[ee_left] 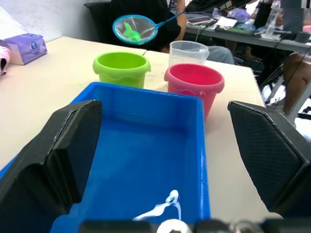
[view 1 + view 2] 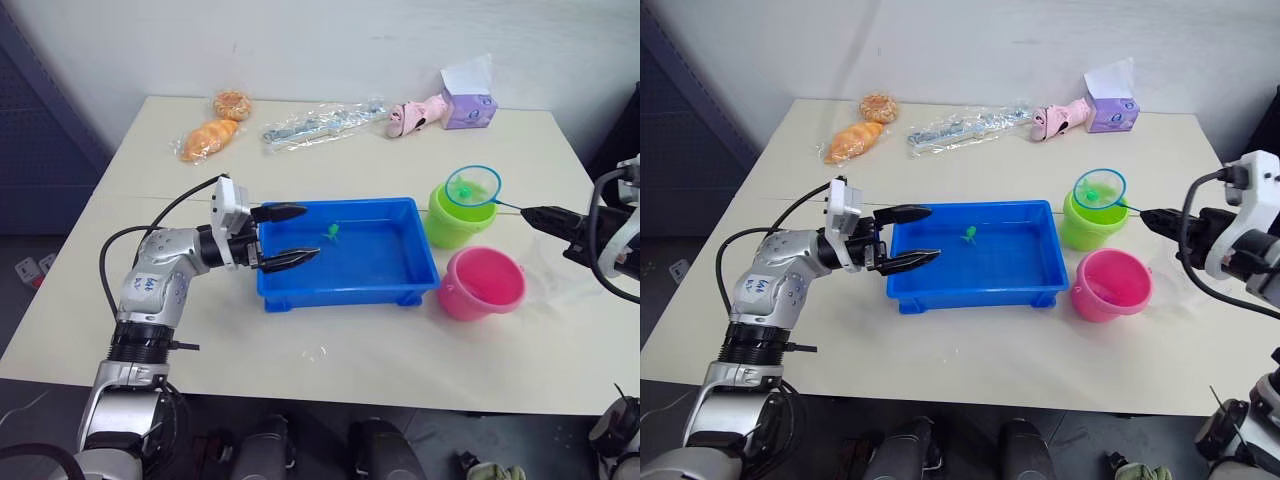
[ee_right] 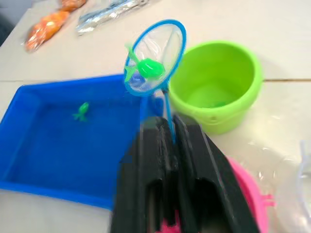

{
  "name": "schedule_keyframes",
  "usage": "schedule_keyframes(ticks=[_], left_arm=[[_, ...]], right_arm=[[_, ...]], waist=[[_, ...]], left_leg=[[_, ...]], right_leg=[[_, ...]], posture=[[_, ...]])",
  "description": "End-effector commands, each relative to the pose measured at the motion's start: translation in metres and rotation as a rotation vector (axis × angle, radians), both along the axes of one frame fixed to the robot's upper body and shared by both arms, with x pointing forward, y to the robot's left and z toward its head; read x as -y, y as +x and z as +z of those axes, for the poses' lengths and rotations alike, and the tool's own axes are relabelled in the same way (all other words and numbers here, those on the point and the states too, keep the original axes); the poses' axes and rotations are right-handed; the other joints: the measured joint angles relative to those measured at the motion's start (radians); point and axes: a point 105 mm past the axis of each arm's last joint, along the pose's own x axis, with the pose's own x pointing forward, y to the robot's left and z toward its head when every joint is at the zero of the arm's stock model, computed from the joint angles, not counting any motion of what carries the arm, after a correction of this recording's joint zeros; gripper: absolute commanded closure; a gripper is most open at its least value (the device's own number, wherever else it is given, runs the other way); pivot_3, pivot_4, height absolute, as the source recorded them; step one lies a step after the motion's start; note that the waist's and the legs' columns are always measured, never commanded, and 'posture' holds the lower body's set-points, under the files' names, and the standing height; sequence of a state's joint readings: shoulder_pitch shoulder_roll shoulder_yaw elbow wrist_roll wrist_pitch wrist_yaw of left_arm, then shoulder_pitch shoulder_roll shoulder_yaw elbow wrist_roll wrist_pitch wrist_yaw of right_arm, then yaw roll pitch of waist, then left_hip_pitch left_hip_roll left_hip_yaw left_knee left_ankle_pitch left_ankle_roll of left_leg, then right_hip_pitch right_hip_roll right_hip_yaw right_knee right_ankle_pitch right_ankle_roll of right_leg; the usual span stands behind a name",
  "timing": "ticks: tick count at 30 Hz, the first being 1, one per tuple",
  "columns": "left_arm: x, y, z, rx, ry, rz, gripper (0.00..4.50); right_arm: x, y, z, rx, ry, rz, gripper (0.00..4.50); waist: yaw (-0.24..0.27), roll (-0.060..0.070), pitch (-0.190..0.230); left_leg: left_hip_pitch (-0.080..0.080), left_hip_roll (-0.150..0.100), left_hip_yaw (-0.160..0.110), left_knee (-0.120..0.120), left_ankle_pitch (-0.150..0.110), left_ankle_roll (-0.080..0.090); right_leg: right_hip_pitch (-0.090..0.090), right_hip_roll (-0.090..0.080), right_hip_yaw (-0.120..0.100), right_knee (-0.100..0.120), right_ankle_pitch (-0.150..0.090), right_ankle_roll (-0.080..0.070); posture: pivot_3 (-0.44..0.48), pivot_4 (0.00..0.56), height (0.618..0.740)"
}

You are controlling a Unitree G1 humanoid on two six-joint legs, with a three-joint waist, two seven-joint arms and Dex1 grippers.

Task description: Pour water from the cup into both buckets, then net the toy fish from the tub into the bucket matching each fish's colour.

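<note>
Clamping the net's (image 3: 154, 58) thin stick, the right gripper (image 3: 167, 145) is dangling a green fish (image 3: 148, 67) ahead, above the green bucket (image 3: 214, 92) (light, springy, likely wobbling); the left gripper (image 2: 285, 236) is gaping at the tub's (image 2: 340, 285) end.

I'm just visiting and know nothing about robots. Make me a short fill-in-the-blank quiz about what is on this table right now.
1. The net held by the right claw carries a ____ fish.
2. The net hovers over the ____ bucket.
3. The left claw sits open at the end of the blue ____.
4. One green fish lies in the tub, far from the ____ bucket.

Missing words: green; green; tub; pink
</note>
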State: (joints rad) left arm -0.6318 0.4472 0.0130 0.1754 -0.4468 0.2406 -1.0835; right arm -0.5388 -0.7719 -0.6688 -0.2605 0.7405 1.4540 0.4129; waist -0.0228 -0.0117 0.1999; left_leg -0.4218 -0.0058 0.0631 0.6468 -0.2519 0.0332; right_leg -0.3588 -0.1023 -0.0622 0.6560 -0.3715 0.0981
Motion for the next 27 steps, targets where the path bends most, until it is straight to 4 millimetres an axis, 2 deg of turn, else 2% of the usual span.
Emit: schedule_keyframes(ticks=[1, 4, 11, 16, 21, 25, 27], left_arm=[[0.011, -0.001, 0.009, 0.055, -0.008, -0.007, 0.04], [0.014, -0.004, 0.006, 0.057, -0.006, -0.011, 0.04], [0.009, -0.005, 0.004, 0.057, -0.003, 0.004, 0.04], [0.006, -0.005, 0.003, 0.052, 0.003, 0.010, 0.04], [0.006, -0.006, 0.001, 0.052, 0.010, -0.003, 0.04], [0.003, -0.007, 0.005, 0.083, 0.001, -0.012, 0.04], [0.002, -0.008, 0.010, 0.100, -0.025, -0.020, 0.04]], right_arm=[[0.019, 0.011, 0.009, 0.081, -0.100, -0.103, 4.50], [0.027, 0.020, 0.007, 0.106, -0.180, -0.142, 4.50], [0.027, 0.026, -0.009, 0.135, -0.531, -0.086, 4.50], [0.029, 0.030, -0.011, 0.208, -0.748, -0.086, 4.50], [0.021, 0.034, -0.008, 0.316, -0.941, -0.062, 4.50], [0.012, 0.034, -0.016, 0.358, -1.118, 0.025, 4.50], [0.009, 0.032, -0.022, 0.381, -1.260, 0.084, 4.50]], waist=[[0.000, 0.000, 0.000], [0.001, 0.000, 0.000], [0.001, 0.000, 0.000], [0.002, 0.000, 0.000], [0.004, 0.000, 0.000], [0.011, 0.000, 0.000], [0.018, 0.000, 0.000]], left_leg=[[0.000, 0.000, 0.000, 0.000, 0.000, 0.000], [0.000, 0.000, 0.000, 0.000, 0.000, 0.000], [0.000, 0.000, 0.000, 0.000, 0.000, 0.000], [0.000, 0.000, 0.000, 0.000, 0.000, 0.000], [0.000, 0.000, 0.000, 0.000, 0.000, -0.001], [0.000, 0.000, 0.000, 0.000, 0.000, -0.001], [0.000, 0.000, 0.000, 0.001, 0.000, -0.001]], right_leg=[[0.000, 0.000, 0.000, 0.000, 0.000, 0.000], [0.000, 0.000, 0.000, 0.000, 0.000, 0.000], [0.000, 0.001, 0.000, 0.000, 0.000, 0.000], [0.000, 0.001, 0.000, -0.001, 0.000, 0.000], [0.000, 0.001, 0.000, -0.001, 0.000, 0.000], [0.000, 0.001, -0.001, -0.001, 0.000, 0.000], [0.000, 0.001, 0.000, -0.001, 0.000, 0.000]], posture=[[0.000, 0.150, 0.740], [0.000, 0.150, 0.740], [0.000, 0.150, 0.740], [0.000, 0.150, 0.740], [0.000, 0.150, 0.740], [0.000, 0.150, 0.740], [0.000, 0.150, 0.740]])
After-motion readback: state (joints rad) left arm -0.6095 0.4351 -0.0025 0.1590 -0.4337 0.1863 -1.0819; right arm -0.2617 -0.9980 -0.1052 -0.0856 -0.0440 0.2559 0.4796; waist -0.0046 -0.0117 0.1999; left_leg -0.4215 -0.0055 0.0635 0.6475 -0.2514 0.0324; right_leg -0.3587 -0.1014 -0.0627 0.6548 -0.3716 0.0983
